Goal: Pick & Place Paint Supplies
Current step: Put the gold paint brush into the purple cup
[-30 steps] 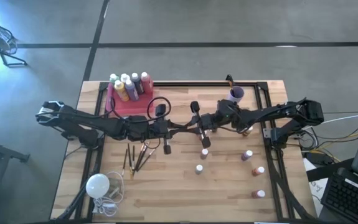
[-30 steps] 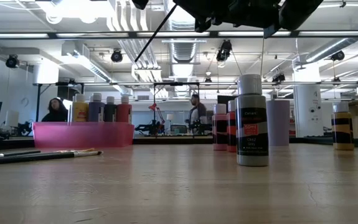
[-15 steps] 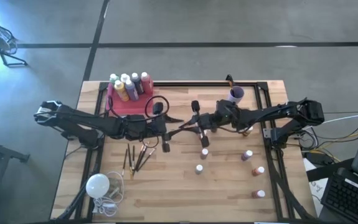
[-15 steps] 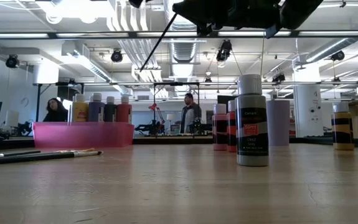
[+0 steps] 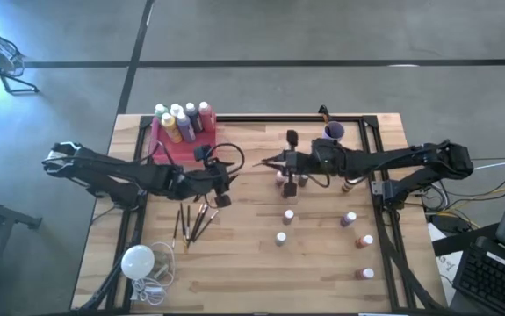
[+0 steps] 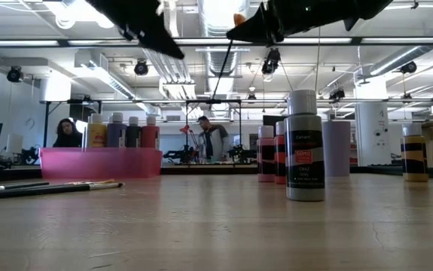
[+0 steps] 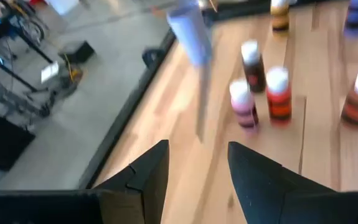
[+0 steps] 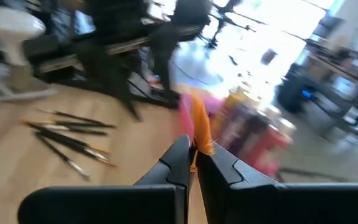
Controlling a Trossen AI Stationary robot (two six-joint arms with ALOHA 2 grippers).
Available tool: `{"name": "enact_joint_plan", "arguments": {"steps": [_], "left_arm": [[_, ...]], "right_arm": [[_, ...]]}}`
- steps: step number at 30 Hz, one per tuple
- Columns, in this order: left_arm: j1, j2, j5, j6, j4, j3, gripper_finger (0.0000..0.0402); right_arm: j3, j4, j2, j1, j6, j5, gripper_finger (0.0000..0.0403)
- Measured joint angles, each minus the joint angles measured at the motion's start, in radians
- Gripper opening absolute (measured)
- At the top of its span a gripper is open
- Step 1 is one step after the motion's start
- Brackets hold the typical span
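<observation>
the right gripper (image 8: 191, 163), near table centre, pinches a paintbrush (image 8: 198, 127) whose orange bristles show between its fingers, while the left gripper (image 7: 197, 163) hangs parted and empty at its nine o'clock.

The grey paint bottle (image 6: 305, 145) standing nearest in the low view, right of the pink tray (image 6: 101, 162), carries a dark label with a red band, but its print is too small to read. No other text, brand, number or sign can be made out in any view.
</observation>
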Motion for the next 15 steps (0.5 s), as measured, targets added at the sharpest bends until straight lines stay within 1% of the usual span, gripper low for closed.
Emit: {"name": "enact_joint_plan", "arguments": {"steps": [4,10,15], "left_arm": [[0.000,0.000,-0.001,-0.015,0.006,-0.067,0.0170],[0.000,0.000,-0.003,-0.046,0.006,-0.156,0.0170],[0.000,0.000,-0.004,0.004,0.028,-0.187,0.0170]], "right_arm": [[-0.001,-0.071,-0.056,0.000,-0.001,0.099,0.0013],[-0.001,-0.187,-0.188,0.000,0.024,0.203,0.0013],[0.003,-0.319,-0.308,-0.007,0.075,0.273,0.0013]]}}
